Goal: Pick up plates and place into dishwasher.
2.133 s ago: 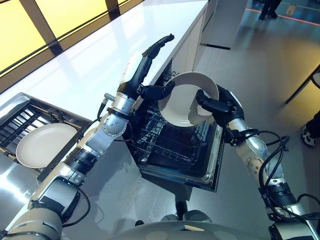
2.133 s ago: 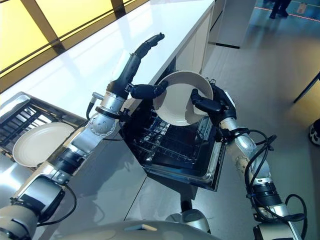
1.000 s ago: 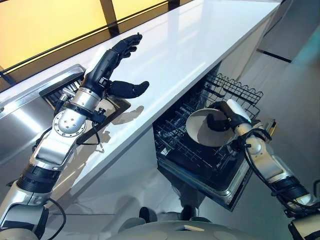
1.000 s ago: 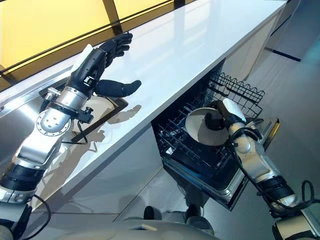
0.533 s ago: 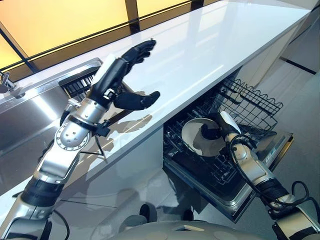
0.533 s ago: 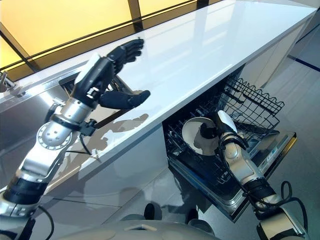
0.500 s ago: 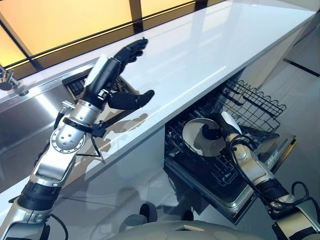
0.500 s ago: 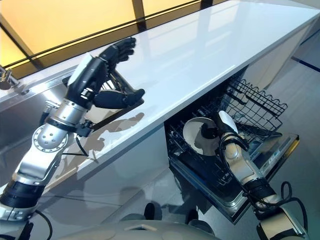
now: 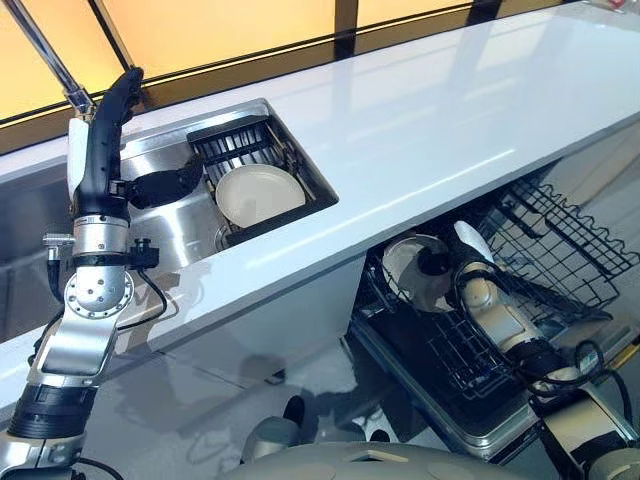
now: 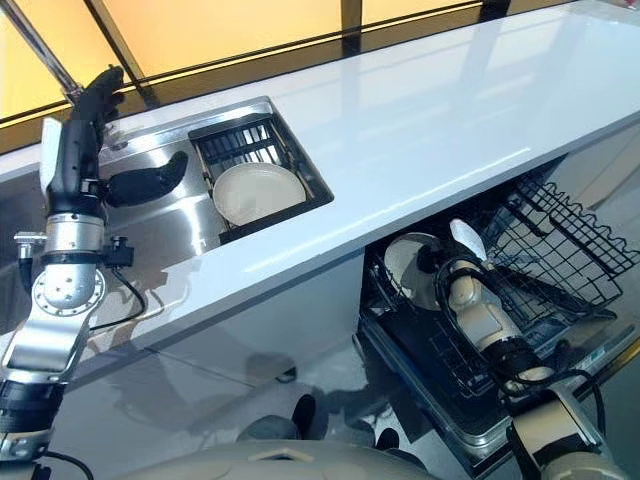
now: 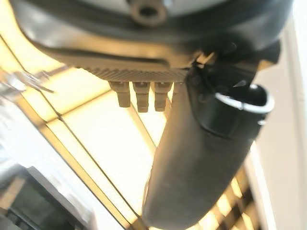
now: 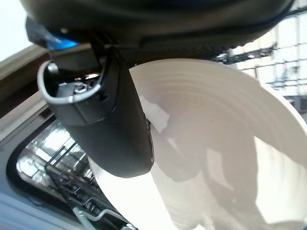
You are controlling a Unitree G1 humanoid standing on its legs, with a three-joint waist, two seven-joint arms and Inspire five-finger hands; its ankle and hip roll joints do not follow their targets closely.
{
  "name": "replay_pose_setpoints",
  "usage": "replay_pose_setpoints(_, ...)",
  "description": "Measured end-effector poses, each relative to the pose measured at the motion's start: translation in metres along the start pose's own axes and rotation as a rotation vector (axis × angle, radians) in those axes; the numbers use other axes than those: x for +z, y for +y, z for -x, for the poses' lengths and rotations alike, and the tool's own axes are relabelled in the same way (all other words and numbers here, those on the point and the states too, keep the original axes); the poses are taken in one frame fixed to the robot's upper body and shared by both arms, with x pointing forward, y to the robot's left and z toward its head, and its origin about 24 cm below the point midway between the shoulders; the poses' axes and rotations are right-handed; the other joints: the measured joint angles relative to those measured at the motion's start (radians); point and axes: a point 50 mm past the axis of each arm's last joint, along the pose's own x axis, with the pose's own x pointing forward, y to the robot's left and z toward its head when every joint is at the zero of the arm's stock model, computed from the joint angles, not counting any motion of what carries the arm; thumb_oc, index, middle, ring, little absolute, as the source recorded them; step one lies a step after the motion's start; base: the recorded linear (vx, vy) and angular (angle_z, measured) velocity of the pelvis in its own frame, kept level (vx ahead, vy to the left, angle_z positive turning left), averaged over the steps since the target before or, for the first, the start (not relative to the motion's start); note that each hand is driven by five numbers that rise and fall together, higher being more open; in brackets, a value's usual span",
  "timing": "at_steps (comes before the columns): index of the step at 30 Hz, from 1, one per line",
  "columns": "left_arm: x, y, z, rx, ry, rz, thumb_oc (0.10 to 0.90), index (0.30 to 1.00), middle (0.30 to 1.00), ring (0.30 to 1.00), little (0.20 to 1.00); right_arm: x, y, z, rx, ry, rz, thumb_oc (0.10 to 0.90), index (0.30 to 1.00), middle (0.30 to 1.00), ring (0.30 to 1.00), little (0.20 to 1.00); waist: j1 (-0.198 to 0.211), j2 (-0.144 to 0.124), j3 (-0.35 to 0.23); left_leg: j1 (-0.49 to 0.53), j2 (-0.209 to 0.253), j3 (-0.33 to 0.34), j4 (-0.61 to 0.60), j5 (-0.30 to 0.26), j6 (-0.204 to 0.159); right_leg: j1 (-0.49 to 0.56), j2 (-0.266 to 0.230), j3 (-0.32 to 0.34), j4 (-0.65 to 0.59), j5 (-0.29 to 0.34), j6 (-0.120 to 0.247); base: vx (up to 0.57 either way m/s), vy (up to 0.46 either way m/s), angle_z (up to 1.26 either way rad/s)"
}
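A white plate [image 9: 408, 266] stands on edge in the dishwasher's lower rack [image 9: 470, 352], under the counter's edge. My right hand [image 9: 457, 268] is shut on the plate. In the right wrist view its thumb [image 12: 111, 120] presses the plate's face [image 12: 225, 143]. A second white plate [image 9: 260, 192] leans in the dark drying rack [image 10: 240, 150] inside the sink. My left hand [image 9: 103, 135] is raised over the sink, left of that rack. It is open, with straight fingers and the thumb [image 11: 192, 158] stuck out, holding nothing.
A long white counter [image 9: 430, 110] runs above the open dishwasher. Its upper wire rack [image 9: 565, 250] is pulled out to the right of my right arm. The steel sink [image 9: 185, 245] has a faucet [image 9: 45, 50] at its far left.
The camera has swung left, bringing more of the sink into view. My right hand has taken the plate lower into the lower rack. My left hand stays open, now beside the drying rack.
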Motion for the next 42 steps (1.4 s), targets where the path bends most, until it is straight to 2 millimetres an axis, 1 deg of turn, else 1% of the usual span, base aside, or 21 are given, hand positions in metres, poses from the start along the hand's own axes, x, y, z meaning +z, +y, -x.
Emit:
replay_pose_setpoints(2,-0.004,0.000,0.000,-0.001,0.022,-0.003,0.800,0.900,0.900,0.900,0.900,0.001,-0.001,-0.001,-0.001,0.001,0.000,0.100,0.300,0.300,0.300,0.200,0.003,-0.002,0.001,0.000,-0.002,-0.009,0.000,0.001,0.000,0.005,-0.001,-0.002,0.000,-0.003,-0.001,0.04,-0.005,0.16)
replay_pose_setpoints(7,-0.004,-0.001,0.000,-0.026,0.028,0.012,0.800,0.900,0.900,0.900,0.900,-0.002,0.001,-0.001,0.011,0.023,-0.010,0.100,0.300,0.300,0.300,0.200,0.009,-0.003,0.001,0.000,-0.005,-0.015,0.000,0.003,0.000,0.008,-0.003,-0.004,0.000,-0.005,-0.001,-0.01,0.003,0.04)
replay_pose_setpoints(11,-0.004,-0.001,0.000,-0.030,0.032,0.031,0.800,0.900,0.900,0.900,0.900,-0.008,0.011,-0.003,0.044,0.076,-0.045,0.100,0.300,0.300,0.300,0.200,0.009,-0.006,0.001,0.001,-0.006,-0.014,0.000,0.003,0.001,0.008,-0.004,-0.004,0.000,-0.005,-0.001,-0.01,0.004,0.00)
replay_pose_setpoints(15,-0.004,-0.003,-0.001,-0.056,0.030,0.033,0.800,0.900,0.900,0.900,0.900,-0.010,0.018,-0.002,0.077,0.090,-0.053,0.100,0.300,0.300,0.300,0.200,0.007,-0.008,0.001,0.001,-0.007,-0.014,0.000,0.004,0.001,0.008,-0.005,-0.003,0.000,-0.004,-0.001,-0.01,0.004,0.00)
replay_pose_setpoints(16,-0.004,-0.003,-0.001,-0.062,0.029,0.033,0.800,0.900,0.900,0.900,0.900,-0.010,0.018,-0.002,0.080,0.093,-0.056,0.163,0.354,0.354,0.354,0.263,0.007,-0.009,0.000,0.001,-0.006,-0.014,0.000,0.003,0.001,0.008,-0.005,-0.003,0.000,-0.005,-0.001,-0.05,0.015,0.00)
replay_pose_setpoints(17,-0.003,-0.003,-0.001,-0.070,0.028,0.036,0.800,0.900,0.900,0.900,0.900,-0.010,0.020,-0.001,0.086,0.095,-0.056,0.270,0.446,0.446,0.446,0.370,0.005,-0.009,0.001,0.001,-0.007,-0.014,0.000,0.004,0.001,0.007,-0.005,-0.002,0.000,-0.004,-0.001,-0.05,0.011,-0.01)
replay_pose_setpoints(18,-0.003,-0.003,-0.001,-0.074,0.028,0.039,0.800,0.900,0.900,0.900,0.900,-0.010,0.020,-0.001,0.092,0.095,-0.062,0.300,0.472,0.472,0.472,0.400,0.003,-0.009,0.001,0.001,-0.007,-0.013,0.000,0.004,0.001,0.007,-0.005,-0.002,0.000,-0.004,-0.001,0.00,0.000,0.00)
replay_pose_setpoints(19,-0.003,-0.003,-0.002,-0.077,0.031,0.038,0.800,0.900,0.900,0.900,0.900,-0.010,0.022,-0.001,0.106,0.103,-0.084,0.287,0.460,0.460,0.460,0.387,-0.001,-0.010,0.000,0.001,-0.007,-0.013,0.000,0.003,0.001,0.008,-0.005,-0.002,0.000,-0.005,-0.001,0.00,0.000,0.00)
replay_pose_setpoints(20,-0.003,-0.003,-0.003,-0.077,0.035,0.035,0.800,0.900,0.900,0.900,0.900,-0.010,0.025,-0.001,0.132,0.114,-0.120,0.300,0.472,0.472,0.472,0.400,-0.006,-0.012,0.000,0.002,-0.006,-0.012,0.000,0.003,0.001,0.007,-0.005,0.000,0.000,-0.005,-0.001,0.00,0.000,0.00)
replay_pose_setpoints(21,-0.003,-0.003,-0.003,-0.078,0.034,0.032,0.800,0.900,0.900,0.900,0.900,-0.010,0.027,0.000,0.148,0.124,-0.152,0.394,0.552,0.552,0.552,0.494,-0.010,-0.013,0.000,0.002,-0.006,-0.012,0.000,0.003,0.001,0.007,-0.004,0.000,0.000,-0.004,-0.001,0.00,0.000,0.00)
replay_pose_setpoints(22,-0.003,-0.003,-0.003,-0.081,0.032,0.031,0.800,0.900,0.900,0.900,0.900,-0.011,0.029,0.001,0.165,0.132,-0.189,0.701,0.815,0.815,0.815,0.801,-0.015,-0.015,0.000,0.002,-0.006,-0.011,0.000,0.003,0.001,0.006,-0.004,0.001,0.000,-0.004,-0.001,0.00,0.000,0.00)
replay_pose_setpoints(23,-0.002,-0.002,-0.004,-0.085,0.031,0.028,0.800,0.900,0.900,0.900,0.900,-0.011,0.031,0.001,0.177,0.140,-0.223,0.800,0.900,0.900,0.900,0.900,-0.019,-0.016,0.000,0.003,-0.006,-0.010,0.000,0.003,0.001,0.007,-0.004,0.002,0.000,-0.004,-0.001,0.00,0.000,0.00)
replay_pose_setpoints(25,-0.002,-0.001,-0.005,-0.095,0.026,0.016,0.800,0.900,0.900,0.900,0.900,-0.009,0.036,0.003,0.224,0.145,-0.340,0.800,0.900,0.900,0.900,0.900,-0.035,-0.019,0.000,0.004,-0.005,-0.005,0.000,0.003,0.001,0.006,-0.004,0.006,0.000,-0.004,-0.001,-0.01,0.003,-0.05)
replay_pose_setpoints(26,-0.001,-0.001,-0.005,-0.098,0.025,0.015,0.800,0.900,0.900,0.900,0.900,-0.008,0.040,0.004,0.253,0.141,-0.369,0.800,0.900,0.900,0.900,0.900,-0.040,-0.020,0.000,0.006,-0.005,-0.001,0.000,0.003,0.001,0.005,-0.004,0.009,0.000,-0.004,-0.001,-0.01,0.001,-0.09)
replay_pose_setpoints(29,-0.001,-0.001,-0.006,-0.099,0.021,0.011,0.800,0.900,0.900,0.900,0.900,-0.005,0.053,0.014,0.307,0.118,-0.423,0.800,0.900,0.900,0.900,0.900,-0.047,-0.020,0.000,0.007,-0.004,0.011,0.000,0.001,0.001,0.001,-0.003,0.024,0.000,-0.004,-0.001,-0.01,0.006,-0.12)
replay_pose_setpoints(32,0.000,-0.001,-0.006,-0.100,0.020,0.009,0.800,0.900,0.900,0.900,0.900,-0.002,0.059,0.018,0.338,0.092,-0.451,0.800,0.900,0.900,0.900,0.900,-0.064,-0.019,0.000,0.008,-0.003,0.019,0.000,0.001,0.002,-0.002,-0.003,0.031,0.003,-0.003,-0.002,-0.02,0.013,-0.08)
replay_pose_setpoints(38,-0.001,-0.003,-0.005,-0.124,0.019,0.002,0.800,0.900,0.900,0.900,0.900,-0.001,0.058,0.024,0.338,0.061,-0.475,0.800,0.900,0.900,0.900,0.900,-0.068,-0.019,0.000,0.007,0.003,0.031,0.000,0.000,0.000,-0.009,0.001,0.042,0.004,-0.002,-0.003,-0.01,0.014,-0.06)
replay_pose_setpoints(42,-0.001,-0.005,-0.005,-0.149,0.023,0.001,0.800,0.900,0.900,0.900,0.900,0.005,0.056,0.026,0.352,0.024,-0.474,0.800,0.900,0.900,0.900,0.900,-0.081,-0.018,0.000,0.007,0.004,0.036,0.000,-0.001,-0.001,-0.011,0.003,0.051,0.004,-0.001,-0.004,0.00,0.008,-0.02)
